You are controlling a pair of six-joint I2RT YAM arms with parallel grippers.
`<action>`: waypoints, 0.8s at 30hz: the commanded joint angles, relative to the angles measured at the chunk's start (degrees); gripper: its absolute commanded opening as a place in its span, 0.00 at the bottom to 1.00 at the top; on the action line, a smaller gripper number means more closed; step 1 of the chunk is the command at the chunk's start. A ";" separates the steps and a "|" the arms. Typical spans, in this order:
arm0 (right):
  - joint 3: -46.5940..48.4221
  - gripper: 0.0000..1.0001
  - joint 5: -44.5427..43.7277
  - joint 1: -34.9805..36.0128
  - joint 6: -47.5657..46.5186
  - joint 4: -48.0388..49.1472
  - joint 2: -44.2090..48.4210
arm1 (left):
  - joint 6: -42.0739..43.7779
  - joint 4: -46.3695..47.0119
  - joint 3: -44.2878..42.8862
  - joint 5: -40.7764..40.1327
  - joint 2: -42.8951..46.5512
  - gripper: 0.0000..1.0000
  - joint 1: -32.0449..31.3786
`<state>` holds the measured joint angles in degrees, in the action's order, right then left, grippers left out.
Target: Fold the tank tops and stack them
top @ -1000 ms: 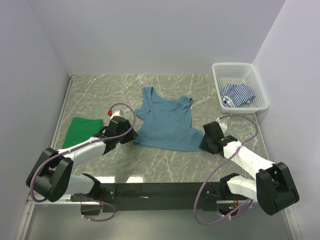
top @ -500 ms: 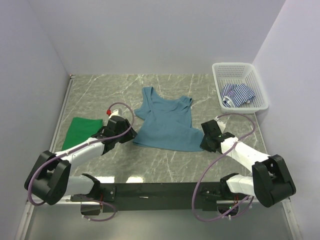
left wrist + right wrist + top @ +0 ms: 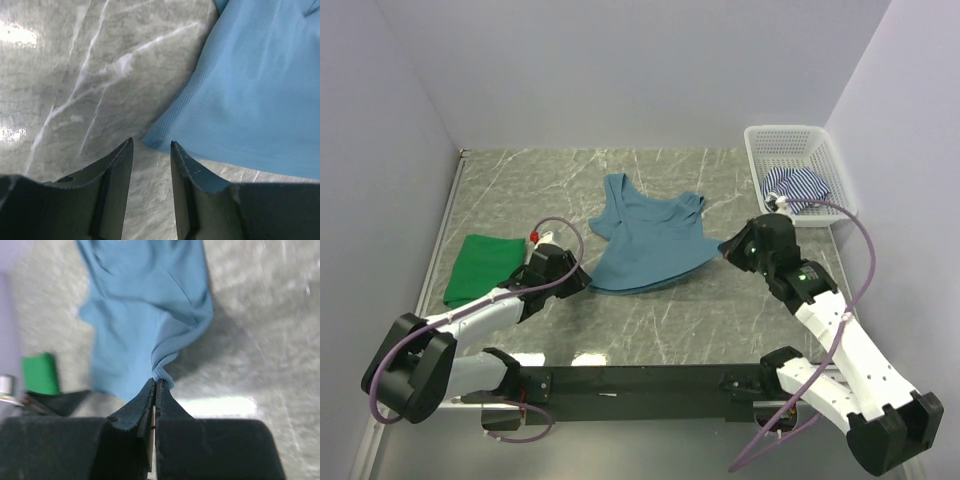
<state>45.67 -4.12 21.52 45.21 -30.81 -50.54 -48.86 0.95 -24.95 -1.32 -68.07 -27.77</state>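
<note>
From above, the teal tank top (image 3: 650, 235) lies about mid-worktop, straps toward the far edge and hem toward the near edge. The green tank top (image 3: 480, 268) sits folded by the left edge of the worktop (image 3: 650, 320). The striped tank top (image 3: 798, 188) is bunched inside the white basket (image 3: 790, 134) at the far right corner. The left pincer (image 3: 584, 284) is low on the worktop at the teal top's near-left hem corner. The right pincer (image 3: 724, 247) is at the near-right hem corner, and the cloth there is drawn into a point toward it.

In the left wrist view, the left pincer (image 3: 151, 145) stands open, its two fingers (image 3: 117, 170) apart with bare marble showing between them. The hem corner of the teal tank top (image 3: 250, 90) lies flat on the worktop (image 3: 75, 75) just ahead of the fingertips, in line with the gap and not clamped.

In the right wrist view, the right pincer (image 3: 155, 384) is closed tight on the hem corner of the teal tank top (image 3: 145, 300). The fabric is gathered into a narrow twist at the tips and fans out beyond them, casting a shadow on the worktop (image 3: 250, 315) beside it. The green tank top (image 3: 40, 372) shows at the left of this view, beyond the teal one.
</note>
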 commanded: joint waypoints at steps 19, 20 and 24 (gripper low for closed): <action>-8.14 0.00 11.24 -27.14 -3.28 9.97 -9.22 | -2.29 11.08 -0.54 8.00 -8.38 0.37 -4.83; -8.40 0.00 11.15 -27.58 -3.46 10.33 -10.09 | -3.42 12.13 -0.36 8.52 -8.65 0.41 -5.36; -10.16 0.00 11.94 -29.16 -4.34 12.34 -11.94 | -7.38 17.24 1.74 9.41 -9.45 0.46 -6.77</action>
<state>36.25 7.05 -6.63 42.61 -22.57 -61.47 -53.01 12.29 -23.99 6.35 -77.12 -33.76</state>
